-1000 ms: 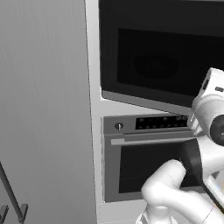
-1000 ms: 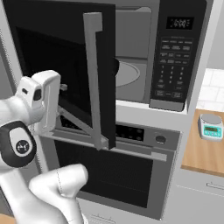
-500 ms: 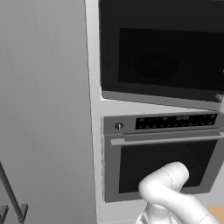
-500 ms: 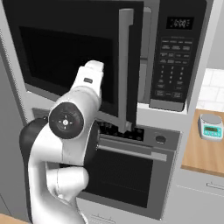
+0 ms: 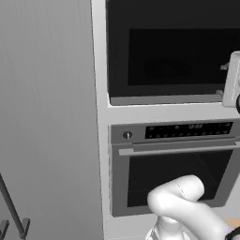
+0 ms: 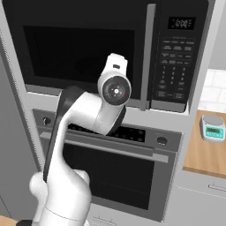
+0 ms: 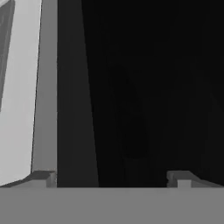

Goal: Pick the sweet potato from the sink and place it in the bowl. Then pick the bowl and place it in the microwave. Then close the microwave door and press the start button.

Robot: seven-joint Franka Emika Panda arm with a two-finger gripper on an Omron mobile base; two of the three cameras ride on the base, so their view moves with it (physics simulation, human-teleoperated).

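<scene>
The microwave (image 6: 106, 48) is built in above the oven. Its microwave door (image 6: 79, 53), a wide black glass panel with a grey upright handle (image 6: 148, 57), lies shut against the front. My hand hangs just before the door's right part, and its wrist shows at the right edge of the left base view. In the hand view my gripper (image 7: 111, 178) points at the dark glass (image 7: 144, 87), open, with nothing between its widely spread fingertips (image 7: 43, 177). The bowl and sweet potato are hidden behind the dark glass. The sink is out of view.
The microwave's control panel (image 6: 176, 57) with its display and buttons is right of the door. Below is the oven (image 6: 114, 163) with a knob and a handle bar. A small scale (image 6: 212, 128) stands on the wooden counter at the right. A tall grey panel (image 5: 47, 117) is at the left.
The microwave door has swung from standing open to shut against the front. My arm has swept with it, from the left toward the microwave's front.
</scene>
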